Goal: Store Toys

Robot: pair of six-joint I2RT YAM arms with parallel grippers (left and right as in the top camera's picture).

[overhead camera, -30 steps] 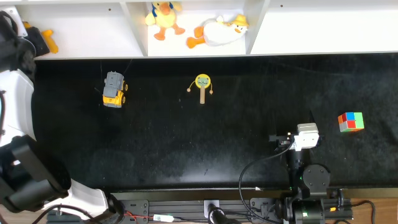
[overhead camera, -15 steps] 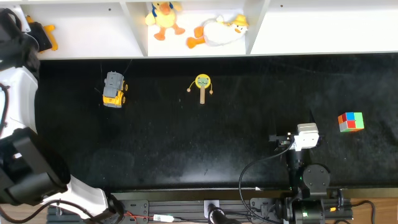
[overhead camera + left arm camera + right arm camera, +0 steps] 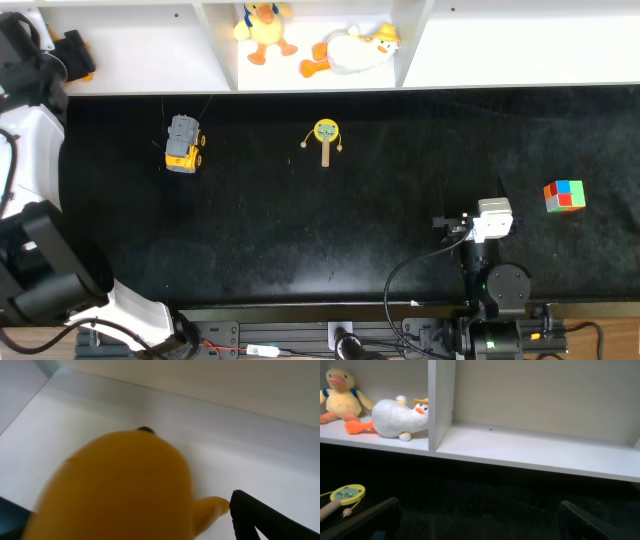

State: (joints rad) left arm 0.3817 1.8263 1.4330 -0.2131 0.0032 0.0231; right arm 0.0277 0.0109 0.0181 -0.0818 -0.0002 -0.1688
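1. The left gripper (image 3: 68, 47) is inside the left compartment of the shelf (image 3: 140, 55). It seems to be opening at the orange toy (image 3: 115, 490), though the close view blurs the toy.
2. The right gripper (image 3: 479, 512) sits well back from the shelf's right compartment, with its fingers spread wide.
3. A toy truck (image 3: 183, 143), a rattle (image 3: 325, 135) and a colored cube (image 3: 563, 195) lie on the black mat (image 3: 400, 250) in front of the shelf.

Black table (image 3: 400, 220), toy truck (image 3: 184, 143), rattle (image 3: 325, 138), colour cube (image 3: 564, 196), white shelf (image 3: 500, 45), yellow duck (image 3: 264, 25), white goose (image 3: 352, 50)
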